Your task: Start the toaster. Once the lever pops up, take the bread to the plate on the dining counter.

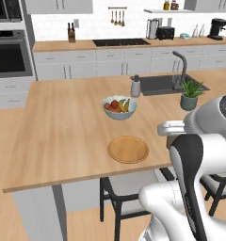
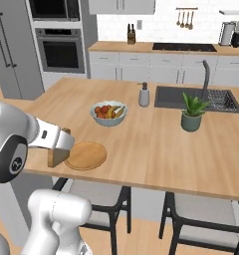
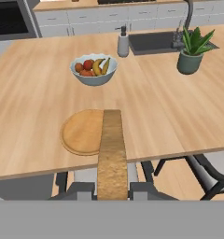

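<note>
My gripper [image 3: 111,189] is shut on the bread [image 3: 111,149], a tan slice seen edge-on in the hand view, reaching out over the right part of the plate [image 3: 81,132]. The round wooden plate [image 1: 128,149] lies near the front edge of the dining counter [image 1: 63,132]. In the right base view the bread [image 2: 56,153] hangs upright from the gripper [image 2: 60,144] just left of the plate [image 2: 85,155], over the counter's edge. Far back on the wall counter stands the black toaster [image 1: 165,33].
A white bowl of fruit [image 1: 119,107] sits behind the plate. Further back are a soap dispenser [image 1: 135,87], a sink with a faucet [image 1: 181,66] and a potted plant [image 1: 190,94]. Dark stools [image 2: 101,199] stand under the counter's front edge.
</note>
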